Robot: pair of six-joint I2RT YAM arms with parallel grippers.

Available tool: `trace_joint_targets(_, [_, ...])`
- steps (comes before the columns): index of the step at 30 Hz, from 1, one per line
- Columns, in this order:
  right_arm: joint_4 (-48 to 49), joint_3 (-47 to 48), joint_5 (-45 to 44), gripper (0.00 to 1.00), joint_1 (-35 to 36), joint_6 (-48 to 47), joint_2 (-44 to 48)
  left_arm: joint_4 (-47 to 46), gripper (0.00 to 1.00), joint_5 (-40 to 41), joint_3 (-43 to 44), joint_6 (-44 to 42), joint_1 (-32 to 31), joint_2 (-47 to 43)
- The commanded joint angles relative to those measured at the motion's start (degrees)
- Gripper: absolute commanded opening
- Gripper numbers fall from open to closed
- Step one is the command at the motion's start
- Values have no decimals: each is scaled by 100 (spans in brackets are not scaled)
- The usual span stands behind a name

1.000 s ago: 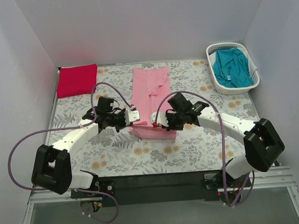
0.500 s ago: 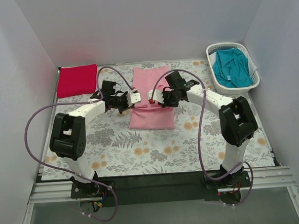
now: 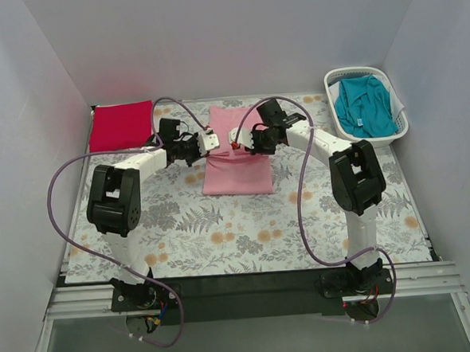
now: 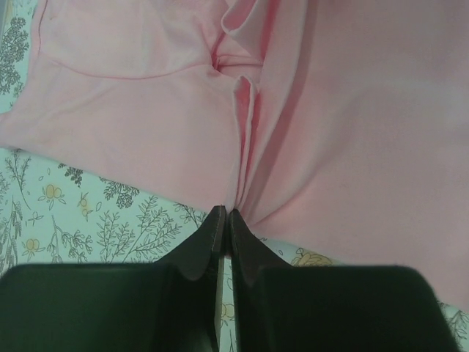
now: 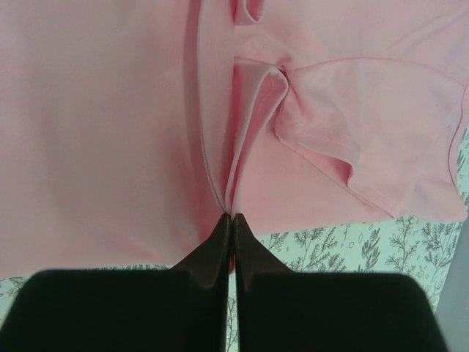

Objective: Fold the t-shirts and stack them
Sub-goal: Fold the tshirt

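Pink t-shirt [image 3: 236,172] folded, mid-far on bench [image 3: 222,232]. Left pincer [image 4: 223,220] clamped tight on bunched fold at shirt edge. Right pincer [image 5: 231,218] likewise pinching fold. Red t-shirt [image 3: 120,125] folded, far left. Teal t-shirt [image 3: 362,104] bunched in basket [image 3: 355,70], far right, partly hidden; its white tag unreadable.

Both wrist views chop the pink t-shirt [image 4: 352,110] off at the top and sides, so its full outline never shows. The bit nipped between the left fingers [image 4: 207,242] and the right fingers [image 5: 218,242] is buried. From above, the teal t-shirt [image 3: 364,108] sits half sunk behind the basket [image 3: 368,141] wall.
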State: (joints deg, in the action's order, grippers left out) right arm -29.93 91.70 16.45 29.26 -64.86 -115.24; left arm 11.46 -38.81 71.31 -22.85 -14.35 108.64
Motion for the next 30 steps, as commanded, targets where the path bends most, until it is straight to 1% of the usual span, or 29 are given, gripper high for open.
trace_joint_targets(1, [-39,374,-71,1,-25,-247,-200,-521,2,75,94,254,29,87])
trace_joint_targets(2, [-22,410,-141,15,-25,-177,-244,-775,9,214,76,385,29,105])
trace_joint_targets(3, [-21,514,-203,31,-25,-150,-253,-856,29,294,76,578,29,122])
trace_joint_targets(4, [-4,550,-316,65,-43,-71,-245,-987,35,425,85,693,29,105])
trace_joint_targets(5, [14,594,-335,73,-60,-27,-201,-1058,39,505,85,790,46,79])
trace_joint_targets(6, [40,682,-335,76,-78,-1,-157,-1102,45,549,41,965,64,44])
trace_joint_targets(7, [49,717,-361,77,-87,52,-104,-1111,47,576,-11,1036,73,-113])
trace_joint_targets(8, [40,735,-362,77,-113,122,27,-1346,48,611,-64,1107,90,-211])
trace_joint_targets(9, [49,726,-362,77,-122,158,115,-1409,49,681,-134,1194,108,-325])
trace_joint_targets(12, [31,472,-213,73,-122,420,589,-1402,49,734,-433,1511,143,-843])
trace_joint_targets(13, [14,263,-108,68,-131,517,721,-1340,49,682,-616,1581,152,-984])
trace_joint_targets(14, [-4,156,-63,64,-105,640,957,-1070,48,603,-731,1634,152,-1159])
trace_joint_targets(16, [-152,-72,121,56,-87,939,1152,-708,47,271,-968,1591,152,-1607])
trace_joint_targets(17, [-258,-326,174,49,-34,1027,1310,-533,47,181,-1292,1582,152,-1879])
trace_joint_targets(19, [-267,-599,262,43,19,1299,1460,-417,47,-3,-1627,1591,152,-2118])
trace_joint_targets(20, [-250,-879,271,39,88,1387,1556,-339,47,-30,-1855,1739,134,-2249])
trace_joint_targets(22, [-250,-1013,358,34,124,1807,1557,-285,47,-65,-2024,1915,108,-2321])
trace_joint_targets(25, [-250,-1128,499,33,116,2344,1382,-259,50,-57,-2226,2415,73,-2356])
trace_joint_targets(27, [-233,-1259,622,34,115,2495,1338,-259,55,13,-2270,2618,38,-2304])
trace_joint_targets(30, [-118,-1234,763,33,115,3022,1048,-285,56,189,-2271,2750,-6,-2076])
